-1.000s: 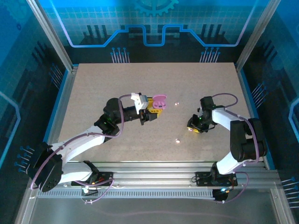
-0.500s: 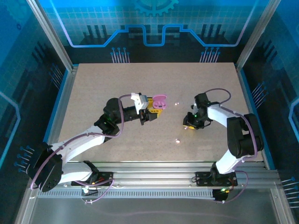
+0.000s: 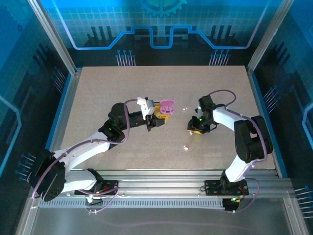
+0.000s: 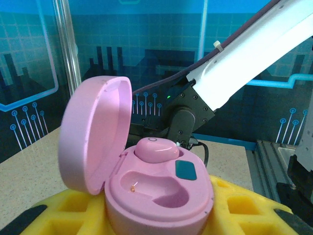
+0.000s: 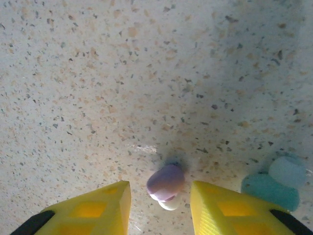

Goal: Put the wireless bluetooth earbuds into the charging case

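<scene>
- Left claw (image 3: 162, 116) grips the open pink charging case (image 4: 161, 205) (one pink earbud (image 4: 155, 149) sits inside).
- Right claw (image 5: 160, 200) stands parted around a purplish earbud (image 5: 166, 180) lying on the table (image 5: 98, 73).

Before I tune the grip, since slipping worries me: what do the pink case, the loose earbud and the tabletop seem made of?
The pink case looks like moulded plastic, smooth and satin: soft highlights on its lid. The loose earbud seems glossy purplish plastic with a pale tip, maybe silicone; it is blurred. The tabletop looks a hard, matte, speckled composite or laminate.
</scene>
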Robot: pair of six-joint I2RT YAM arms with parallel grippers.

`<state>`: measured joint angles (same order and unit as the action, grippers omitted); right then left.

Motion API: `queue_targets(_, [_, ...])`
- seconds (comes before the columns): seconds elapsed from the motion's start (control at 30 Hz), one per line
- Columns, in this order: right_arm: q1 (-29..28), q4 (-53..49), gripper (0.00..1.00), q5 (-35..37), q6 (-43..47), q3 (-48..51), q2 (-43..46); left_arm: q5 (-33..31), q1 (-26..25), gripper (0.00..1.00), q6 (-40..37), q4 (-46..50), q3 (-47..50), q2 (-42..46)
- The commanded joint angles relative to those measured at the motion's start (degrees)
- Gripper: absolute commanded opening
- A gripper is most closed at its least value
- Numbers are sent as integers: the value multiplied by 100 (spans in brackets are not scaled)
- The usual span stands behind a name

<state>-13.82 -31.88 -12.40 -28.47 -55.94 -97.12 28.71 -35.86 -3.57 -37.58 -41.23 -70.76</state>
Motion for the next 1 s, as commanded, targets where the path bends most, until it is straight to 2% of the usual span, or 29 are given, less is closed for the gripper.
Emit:
queue_targets(0.0, [-166, -340, 40, 286, -18, -313, -226, -13, -37, 37, -137, -74, 2, 54])
queue_targets(0.3, [-385, -738, 39, 752, -125, -753, -557, -41, -35, 37, -168, -74, 37, 99])
queue_targets(0.47, [-488, -875, 34, 835, -52, -959, -739, -54, -33, 36, -161, -82, 47, 98])
queue_targets(0.97, [-751, -1409, 29, 1249, 295, -1435, -1130, -71, -27, 37, -166, -76, 78, 124])
